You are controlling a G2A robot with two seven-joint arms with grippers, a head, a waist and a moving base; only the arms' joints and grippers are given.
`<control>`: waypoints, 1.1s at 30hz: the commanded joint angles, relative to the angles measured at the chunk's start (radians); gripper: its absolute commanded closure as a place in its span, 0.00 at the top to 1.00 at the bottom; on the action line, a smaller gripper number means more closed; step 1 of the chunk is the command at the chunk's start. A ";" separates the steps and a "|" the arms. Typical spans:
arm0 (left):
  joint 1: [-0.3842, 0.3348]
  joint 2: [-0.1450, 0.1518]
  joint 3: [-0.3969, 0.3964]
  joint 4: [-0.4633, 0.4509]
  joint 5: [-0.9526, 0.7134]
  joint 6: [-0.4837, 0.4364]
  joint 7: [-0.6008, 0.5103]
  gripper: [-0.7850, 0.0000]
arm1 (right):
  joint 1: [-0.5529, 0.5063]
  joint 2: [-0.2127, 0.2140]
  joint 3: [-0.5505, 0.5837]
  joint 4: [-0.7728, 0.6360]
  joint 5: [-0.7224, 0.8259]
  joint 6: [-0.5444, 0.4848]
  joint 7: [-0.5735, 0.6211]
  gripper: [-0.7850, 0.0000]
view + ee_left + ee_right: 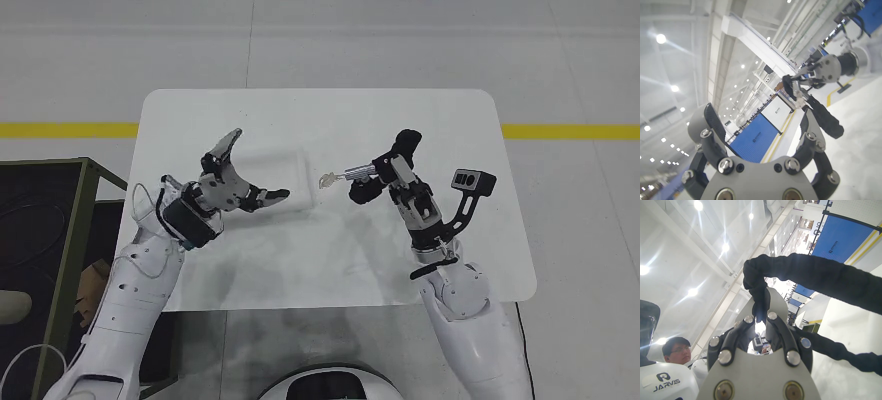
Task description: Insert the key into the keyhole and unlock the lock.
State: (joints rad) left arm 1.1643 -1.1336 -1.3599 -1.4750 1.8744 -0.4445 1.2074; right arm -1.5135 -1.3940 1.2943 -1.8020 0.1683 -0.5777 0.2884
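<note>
My right gripper (362, 181) hangs over the middle of the white table (400, 260), shut on the lock. The lock is a small metal body (348, 175) with a black fabric-covered loop (405, 140). A pale key-like piece (328, 181) sticks out of the body toward the left arm. In the right wrist view the fingers (776, 306) pinch the black loop (810, 275). My left gripper (262, 165) stands open a short way to the left, over a flat white box (285, 165). From the left wrist, the open gripper (757, 108) faces the metal body (797, 92).
A dark cart (50, 230) stands against the table's left side. A yellow line (60, 129) crosses the floor behind the table. The table's front edge lies close below both arms.
</note>
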 commanded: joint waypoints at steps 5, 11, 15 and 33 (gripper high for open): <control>0.029 -0.010 -0.009 -0.010 -0.430 -0.298 -0.244 1.00 | 0.000 0.000 0.000 0.000 0.000 0.000 0.000 0.00; 0.034 -0.021 0.004 -0.026 -0.605 -0.278 -0.411 1.00 | 0.000 0.000 0.000 0.000 0.000 0.000 0.000 0.00; 0.034 -0.021 0.004 -0.026 -0.605 -0.278 -0.411 1.00 | 0.000 0.000 0.000 0.000 0.000 0.000 0.000 0.00; 0.072 0.029 0.044 -0.161 -2.291 -0.067 -1.882 1.00 | -0.015 0.000 -0.013 -0.002 0.027 0.047 -0.025 0.00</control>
State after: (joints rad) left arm 1.2296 -1.1086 -1.3139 -1.6233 -0.2891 -0.5385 -0.5196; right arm -1.5303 -1.3941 1.2831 -1.8046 0.1946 -0.5364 0.2630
